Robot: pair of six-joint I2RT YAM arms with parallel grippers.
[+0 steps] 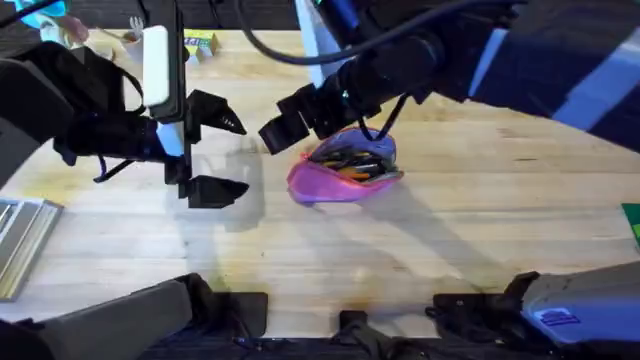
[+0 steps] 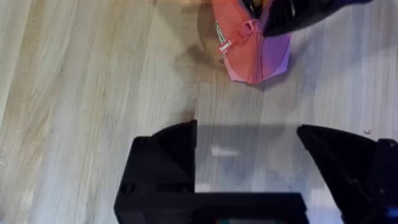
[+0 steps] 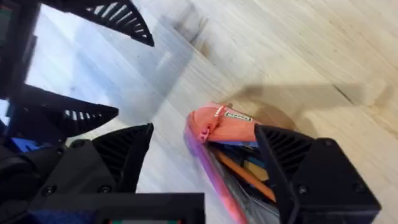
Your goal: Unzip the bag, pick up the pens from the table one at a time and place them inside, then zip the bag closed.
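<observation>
Risk starts on the left: your left gripper [image 1: 222, 156] hangs over bare desk [image 1: 480, 240] toward the left edge, its fingers spread wide and holding nothing, just beside the bag [image 1: 345, 170]. If you swing it right without lining up, one finger could shove the pouch and skew it. The bag lies near the middle of the desk, its zipper still parted, the pens [image 3: 249, 174] showing inside the mouth, an orange one among darker ones. The pull tab [image 2: 247, 27] sits at the end nearest your left arm. Your right gripper [image 3: 205, 149] hovers over that same end, fingers apart, still well above the fabric. Close them carelessly and you may pinch cloth instead of the tab, drag the pouch, or tip the pens back out.
</observation>
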